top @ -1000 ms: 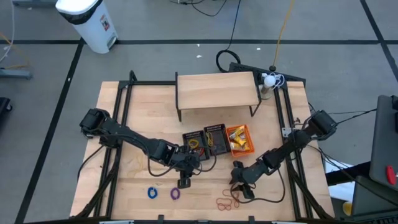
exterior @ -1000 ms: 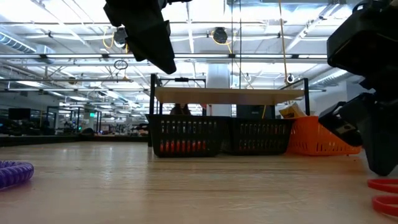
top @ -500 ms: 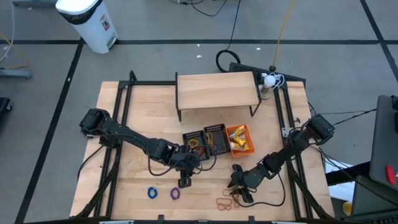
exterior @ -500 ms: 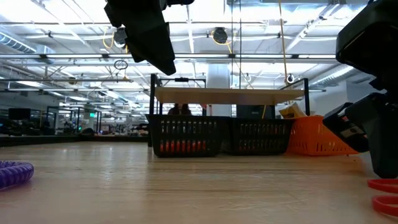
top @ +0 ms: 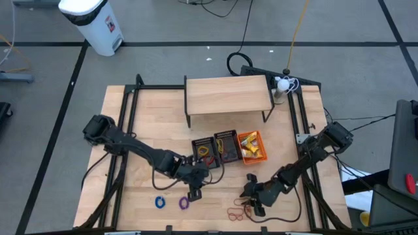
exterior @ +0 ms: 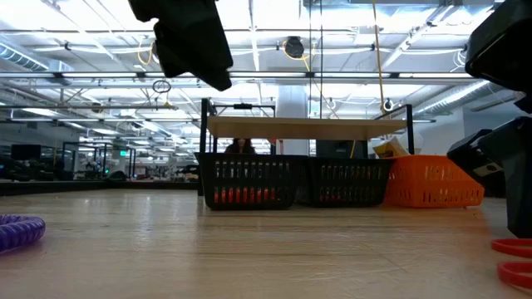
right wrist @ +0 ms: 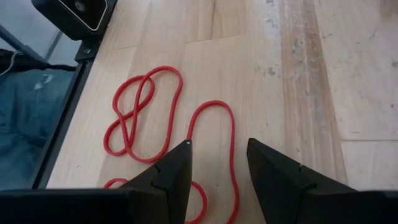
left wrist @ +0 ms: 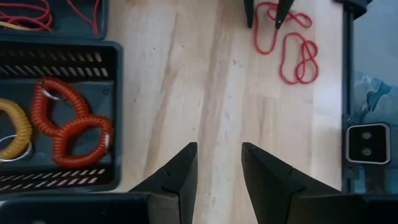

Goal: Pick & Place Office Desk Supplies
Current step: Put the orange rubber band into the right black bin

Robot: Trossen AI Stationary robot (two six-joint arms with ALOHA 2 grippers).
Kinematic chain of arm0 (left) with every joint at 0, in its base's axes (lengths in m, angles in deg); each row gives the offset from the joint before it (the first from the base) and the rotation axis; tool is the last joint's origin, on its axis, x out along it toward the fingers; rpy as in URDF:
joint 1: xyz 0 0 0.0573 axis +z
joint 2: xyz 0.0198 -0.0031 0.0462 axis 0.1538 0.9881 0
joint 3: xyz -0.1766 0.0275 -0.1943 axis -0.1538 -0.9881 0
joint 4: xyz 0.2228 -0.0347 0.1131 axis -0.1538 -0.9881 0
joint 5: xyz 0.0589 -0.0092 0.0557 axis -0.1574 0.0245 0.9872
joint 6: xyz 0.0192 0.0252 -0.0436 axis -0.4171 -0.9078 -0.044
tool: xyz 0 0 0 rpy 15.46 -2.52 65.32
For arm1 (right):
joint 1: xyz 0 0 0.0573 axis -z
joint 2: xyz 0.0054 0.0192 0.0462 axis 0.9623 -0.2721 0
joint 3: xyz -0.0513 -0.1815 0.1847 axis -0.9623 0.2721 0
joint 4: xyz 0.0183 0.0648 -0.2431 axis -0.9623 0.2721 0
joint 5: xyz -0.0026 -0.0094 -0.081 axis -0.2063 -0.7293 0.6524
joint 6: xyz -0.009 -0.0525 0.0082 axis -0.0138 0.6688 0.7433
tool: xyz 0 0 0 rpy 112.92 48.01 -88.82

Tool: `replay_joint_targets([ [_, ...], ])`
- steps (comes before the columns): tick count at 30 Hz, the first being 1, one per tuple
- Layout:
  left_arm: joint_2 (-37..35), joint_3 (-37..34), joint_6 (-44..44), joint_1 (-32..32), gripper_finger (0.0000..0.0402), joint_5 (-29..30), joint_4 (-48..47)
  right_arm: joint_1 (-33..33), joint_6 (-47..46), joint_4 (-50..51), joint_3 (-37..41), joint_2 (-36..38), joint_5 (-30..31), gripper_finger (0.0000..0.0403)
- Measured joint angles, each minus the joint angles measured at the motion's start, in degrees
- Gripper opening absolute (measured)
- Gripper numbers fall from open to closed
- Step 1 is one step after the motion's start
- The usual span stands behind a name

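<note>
Thin red elastic loops (right wrist: 146, 106) lie tangled on the wooden table near its front edge (top: 235, 212). My right gripper (right wrist: 217, 155) is open just above them, and one loop's strand runs between its fingertips. My left gripper (left wrist: 217, 162) hangs open and empty over bare wood in front of the black baskets (top: 194, 194). Red coil rings (left wrist: 74, 124) and a yellow coil ring (left wrist: 12, 127) lie in one black basket. A blue ring (top: 159, 202) and a purple ring (top: 184, 203) rest on the table at the front left.
Two black baskets (top: 215, 147) and an orange basket (top: 252, 145) stand in a row at mid-table, in front of a wooden shelf (top: 228, 94). Black frame rails (top: 307, 189) run along both table sides. Bare wood lies between the grippers.
My right gripper has moved down and toward the table's near edge, closing in on the red elastic loops. The loops have stayed where they lay.
</note>
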State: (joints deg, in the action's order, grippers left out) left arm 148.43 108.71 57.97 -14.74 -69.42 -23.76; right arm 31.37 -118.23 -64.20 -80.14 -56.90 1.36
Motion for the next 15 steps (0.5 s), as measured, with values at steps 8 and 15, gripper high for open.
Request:
replay_joint_targets([
  [8, -0.04, 0.00, 2.70, -3.32, 0.0124, 1.49, 1.90, -1.62, -1.49, 2.40, 0.04, -1.21, 4.00, 0.0138],
  [15, -0.04, 0.00, 2.66, -4.18, 0.0124, 1.53, 2.34, -1.19, -1.47, 1.28, 0.09, -4.76, 7.47, 0.0130],
])
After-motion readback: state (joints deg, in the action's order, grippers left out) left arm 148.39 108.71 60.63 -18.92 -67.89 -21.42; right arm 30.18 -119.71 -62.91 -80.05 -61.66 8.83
